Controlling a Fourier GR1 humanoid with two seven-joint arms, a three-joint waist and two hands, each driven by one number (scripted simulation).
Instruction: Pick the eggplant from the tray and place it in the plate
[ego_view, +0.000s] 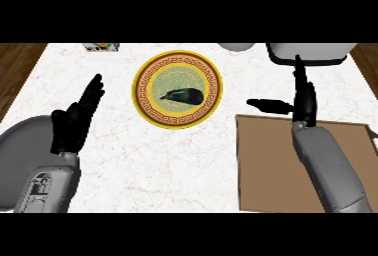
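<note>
A dark eggplant (183, 95) lies on the round gold-rimmed plate (151, 111) in the middle of the white counter. The brown tray (273, 165) sits at the lower right with nothing showing on its bare part. My right hand (303, 102) hovers over the tray's far edge, to the right of the plate, fingers straight and thumb stretched left, holding nothing. My left hand (74, 122) rests at the left of the plate, fingers straight and pointing up, apart from everything.
A grey appliance (306, 52) and a pale bowl (234, 46) stand at the counter's far edge on the right. A small box (101, 47) sits at the far left. Wooden floor shows beyond both side edges.
</note>
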